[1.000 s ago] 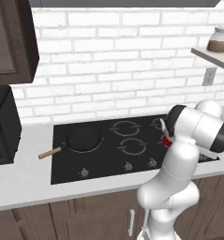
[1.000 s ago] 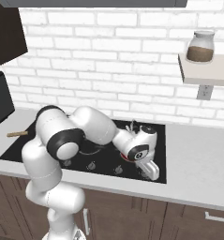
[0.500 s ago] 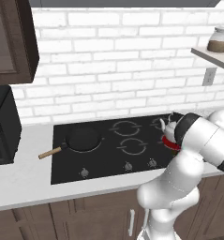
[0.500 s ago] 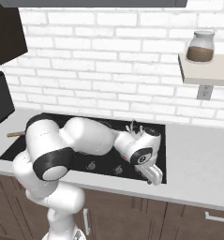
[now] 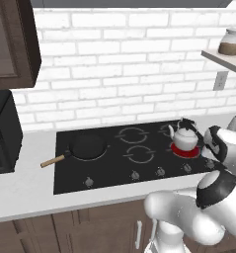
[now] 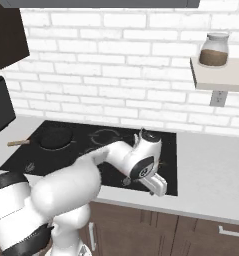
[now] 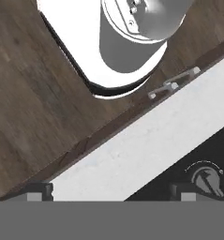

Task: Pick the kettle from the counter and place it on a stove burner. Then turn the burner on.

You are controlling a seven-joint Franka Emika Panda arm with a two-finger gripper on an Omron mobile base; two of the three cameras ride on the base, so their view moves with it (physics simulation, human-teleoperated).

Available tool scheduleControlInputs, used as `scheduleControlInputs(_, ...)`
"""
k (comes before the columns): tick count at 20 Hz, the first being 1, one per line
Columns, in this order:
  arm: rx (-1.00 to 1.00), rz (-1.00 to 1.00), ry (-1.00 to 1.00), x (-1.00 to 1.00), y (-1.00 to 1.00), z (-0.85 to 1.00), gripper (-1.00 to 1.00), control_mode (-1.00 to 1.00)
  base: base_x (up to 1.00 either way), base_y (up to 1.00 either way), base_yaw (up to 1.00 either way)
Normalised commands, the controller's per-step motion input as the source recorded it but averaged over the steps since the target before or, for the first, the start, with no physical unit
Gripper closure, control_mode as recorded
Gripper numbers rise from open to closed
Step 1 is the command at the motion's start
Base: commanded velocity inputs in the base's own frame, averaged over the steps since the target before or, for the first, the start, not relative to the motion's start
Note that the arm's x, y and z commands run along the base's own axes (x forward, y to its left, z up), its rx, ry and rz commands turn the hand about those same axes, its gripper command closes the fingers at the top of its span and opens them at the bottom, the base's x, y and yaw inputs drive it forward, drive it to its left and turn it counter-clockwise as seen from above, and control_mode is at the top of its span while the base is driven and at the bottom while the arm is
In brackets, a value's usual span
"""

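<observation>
One long pale counter [image 5: 25,190] carries the black cooktop [image 5: 114,168], where we see the kettle [image 5: 184,136] on a glowing red burner [image 5: 184,149], while our gripper [image 7: 111,192] hangs empty and parted above a knob [image 7: 206,180].

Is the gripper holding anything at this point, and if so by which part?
Nothing is held. The kettle stands free on the red stove burner; the gripper has only counter edge between its tips.
</observation>
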Motion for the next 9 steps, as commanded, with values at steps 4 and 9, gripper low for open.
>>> scheduleControlInputs(4, -0.08, 0.09, -0.07, -0.51, 0.36, 0.3, -1.0, -1.0, 0.0, 0.0, 0.0)
scheduleControlInputs(9, -0.04, 0.02, -0.2, -0.22, 0.17, 0.58, -1.0, -1.0, 0.0, 0.0, 0.0)
